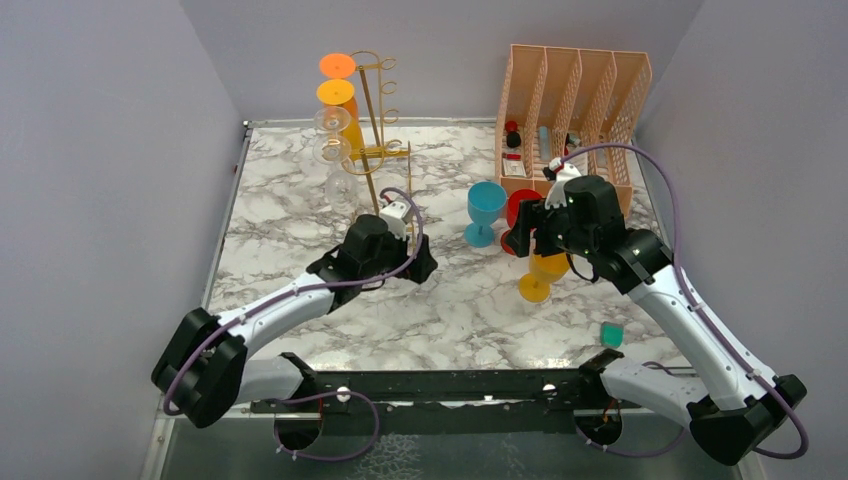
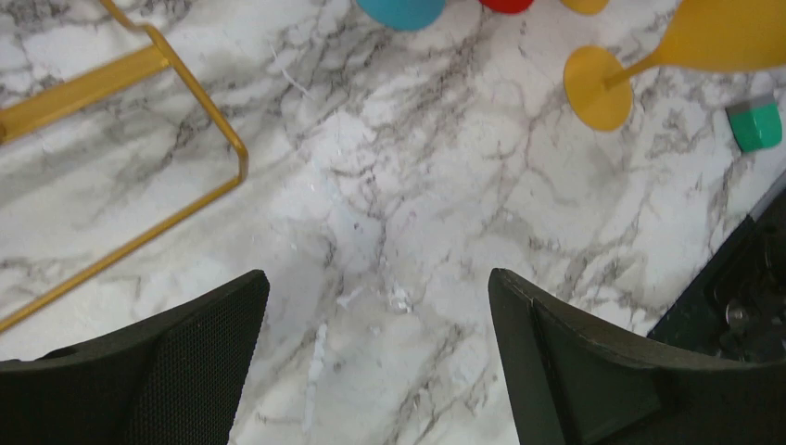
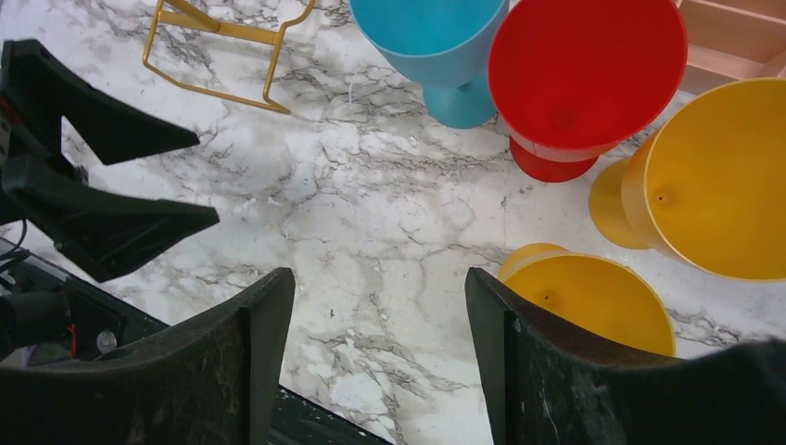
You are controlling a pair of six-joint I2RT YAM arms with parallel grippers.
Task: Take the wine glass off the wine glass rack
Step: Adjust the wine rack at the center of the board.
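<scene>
— Left pincer [image 2: 378,283]?
— Spread wide over the bare marble bench [image 1: 450,310], near the base of the wine glass rack [image 2: 83,90].
— Right pincer [image 3: 375,287]?
— Spread too, nothing between its fingers.
— The wine glass [image 1: 337,65]?
— Hanging foot-up near the rack's top, far left, well apart from both pincers.

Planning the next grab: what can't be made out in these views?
- Top view: clear glasses on the wine glass rack; transparent, count and hooking unclear.
- Left wrist: rack cut to its base by the frame edge.
- Top view: file organiser contents too small.
- Top view: right arm hides most of the red glass.
</scene>
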